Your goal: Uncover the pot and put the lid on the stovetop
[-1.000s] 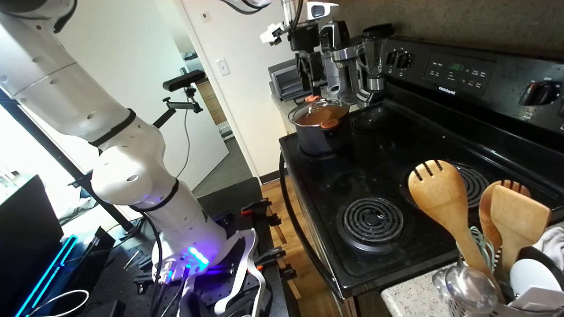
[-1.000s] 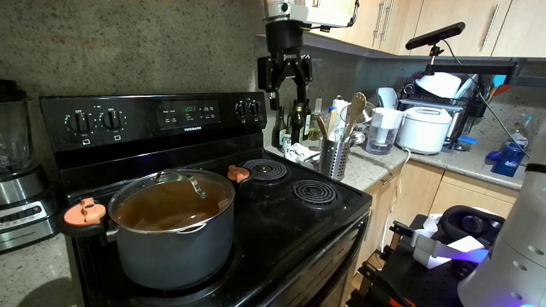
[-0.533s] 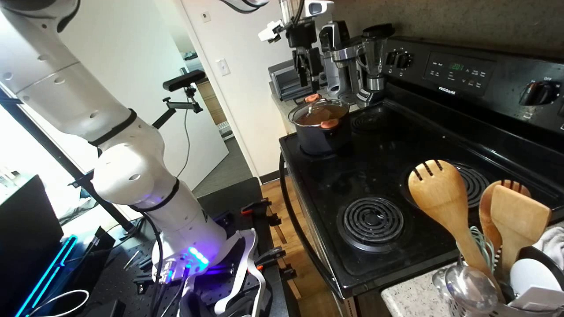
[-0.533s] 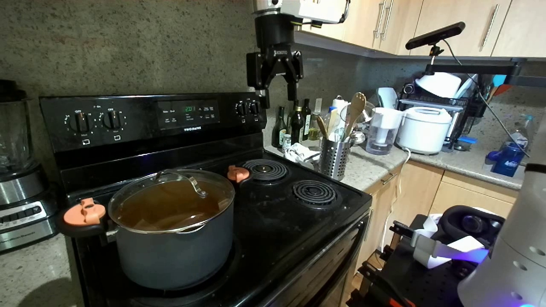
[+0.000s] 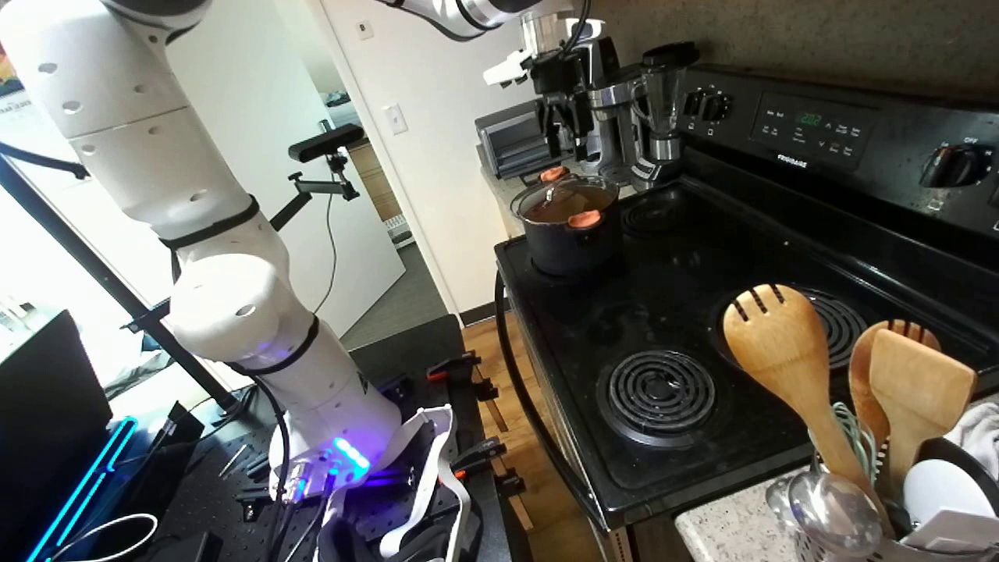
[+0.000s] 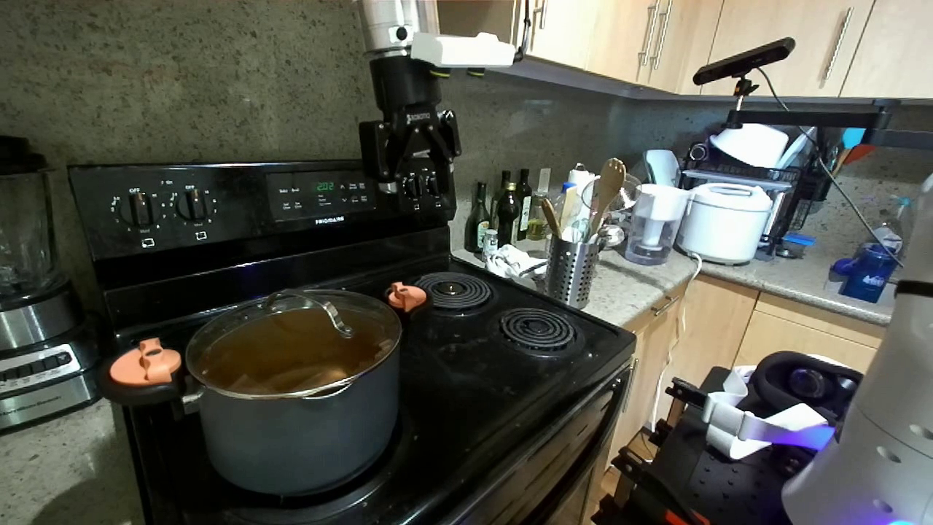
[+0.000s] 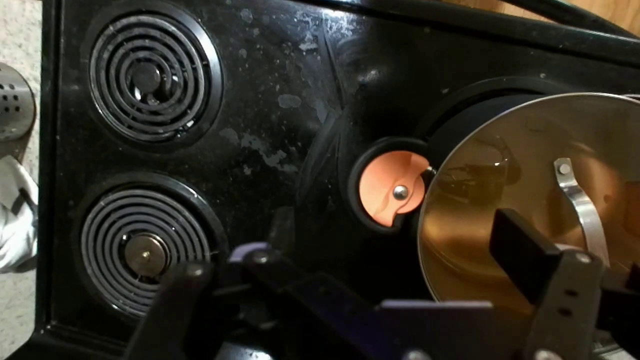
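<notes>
On the stovetop [image 6: 466, 368], the pot [image 6: 299, 437] is covered by its glass lid [image 6: 293, 346], whose arched handle [image 7: 587, 219] stands uppermost, presumably for lifting. Higher and apart, the tool [image 6: 417, 200] hangs spread and empty, probably so as to straddle that handle.

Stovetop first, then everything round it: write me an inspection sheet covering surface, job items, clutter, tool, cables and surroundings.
Surface: stovetop black and glossy, with pale marks.
Pot: upright on the stovetop; contents unclear.
Lid: on the pot, not yet removed.
Clutter: cloth and utensil holder on the counter; headset on the black table.
Tool: open, holding nothing, above the stovetop, apart from the lid.
Cables: white cord hangs over the counter's edge; black cable runs beside the arm.
Surroundings: blender beside the stovetop; bottles on the counter.
</notes>
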Robot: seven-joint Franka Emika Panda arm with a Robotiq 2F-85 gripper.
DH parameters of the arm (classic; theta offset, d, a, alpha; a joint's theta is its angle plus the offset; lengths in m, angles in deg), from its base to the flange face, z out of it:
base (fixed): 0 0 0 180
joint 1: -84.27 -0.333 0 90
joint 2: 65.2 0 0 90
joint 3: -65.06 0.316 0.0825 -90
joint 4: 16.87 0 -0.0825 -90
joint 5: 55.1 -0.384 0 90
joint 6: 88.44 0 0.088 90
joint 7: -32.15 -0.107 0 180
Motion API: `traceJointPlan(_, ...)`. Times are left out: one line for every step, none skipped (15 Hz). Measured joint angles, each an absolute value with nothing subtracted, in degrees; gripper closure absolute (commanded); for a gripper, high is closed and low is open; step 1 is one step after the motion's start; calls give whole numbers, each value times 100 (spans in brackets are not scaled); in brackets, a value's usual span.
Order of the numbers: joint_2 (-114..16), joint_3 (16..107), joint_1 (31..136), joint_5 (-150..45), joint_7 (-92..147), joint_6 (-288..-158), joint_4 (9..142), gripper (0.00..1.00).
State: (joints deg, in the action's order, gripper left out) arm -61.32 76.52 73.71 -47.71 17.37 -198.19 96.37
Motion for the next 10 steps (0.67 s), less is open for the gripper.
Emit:
traceJointPlan(-5998,7653,7313,-4702,1738,-19819,9496,0)
traceJointPlan(-5871,7657,7250,-4647,1743,-19819,9360,0)
traceJointPlan(-5763,7662,7183,-4626,1757,-19817,9243,0)
traceJointPlan(-5668,7671,7109,-4619,1795,-19816,9141,0)
traceJointPlan(-5595,7687,7037,-4619,1853,-19815,9058,0)
traceJointPlan(-5540,7717,6971,-4619,1885,-19815,8998,0)
traceJointPlan(-5497,7749,6912,-4619,1951,-19815,8947,0)
traceJointPlan(-5461,7781,6853,-4619,1988,-19815,8905,0)
traceJointPlan(-5432,7807,6801,-4619,2060,-19815,8871,0)
traceJointPlan(-5402,7823,6750,-4619,2137,-19815,8840,0)
